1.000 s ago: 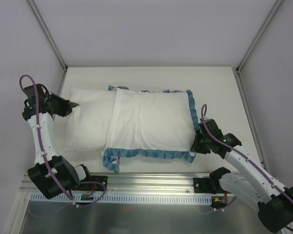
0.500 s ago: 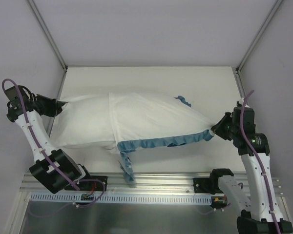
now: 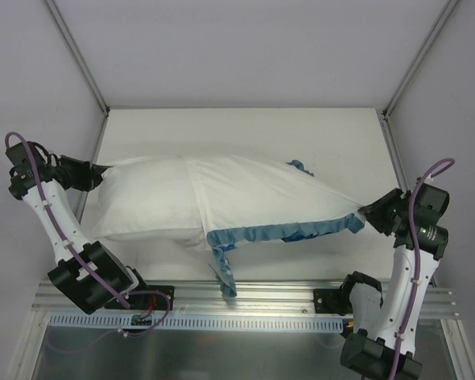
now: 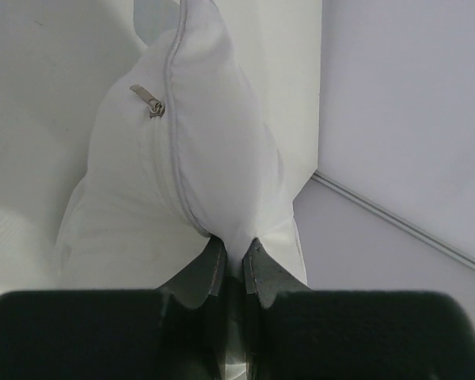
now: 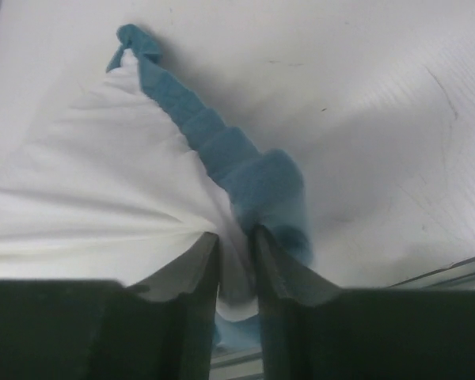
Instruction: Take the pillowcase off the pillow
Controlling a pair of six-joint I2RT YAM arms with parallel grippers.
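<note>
**Inspector:** Position of the pillow (image 3: 146,206)?

**Assistant:** It lies lengthwise across the tabletop (image 3: 245,131). Its left part is bare and its right part goes into the open mouth of the pillowcase (image 3: 257,190). The pillowcase is white side out. How far the pillow reaches inside it cannot be told.

**Inspector:** Left jaws?

**Assistant:** They are at the pillow's left end, pressed almost together. They pinch a corner of the pillow along its seam. A metal zipper pull (image 4: 149,101) sits on the pillow just beyond the pinched corner.

**Inspector:** Right jaws?

**Assistant:** They are to the right of the pillow, pinching the pillowcase's end corner. White cloth and blue ruffle (image 5: 222,154) both sit between them. The cloth runs taut from the pillow and narrows to a point at the jaws.

**Inspector:** The ruffle elsewhere?

**Assistant:** It lines the pillowcase's near edge. One loose strip (image 3: 224,269) trails away from the pillow's near side.
</note>
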